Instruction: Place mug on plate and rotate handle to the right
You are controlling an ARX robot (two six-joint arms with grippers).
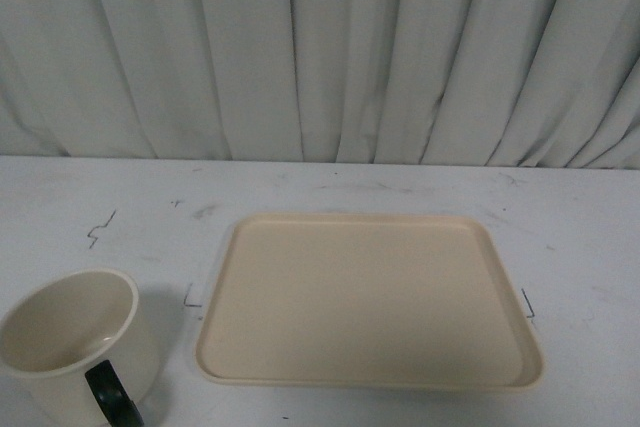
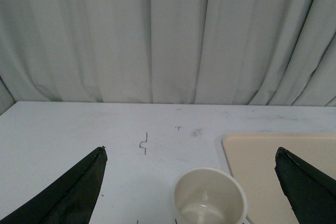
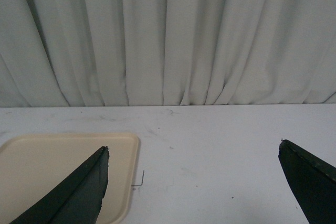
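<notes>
The cream-white mug (image 1: 75, 342) stands upright on the white table at the front left, left of the plate, its black handle (image 1: 112, 394) turned toward the front edge. The beige plate (image 1: 368, 299) lies flat and bare in the middle of the table. Neither arm shows in the front view. In the left wrist view the mug (image 2: 210, 198) sits between and below the wide-open fingers of my left gripper (image 2: 190, 153), and the plate (image 2: 273, 166) is beside it. My right gripper (image 3: 193, 150) is open over bare table, with the plate's corner (image 3: 58, 166) behind one finger.
A pleated white curtain (image 1: 320, 47) closes off the back of the table. Small dark marks (image 1: 100, 229) are drawn on the tabletop left of the plate, and corner marks (image 1: 527, 303) sit at the plate's sides.
</notes>
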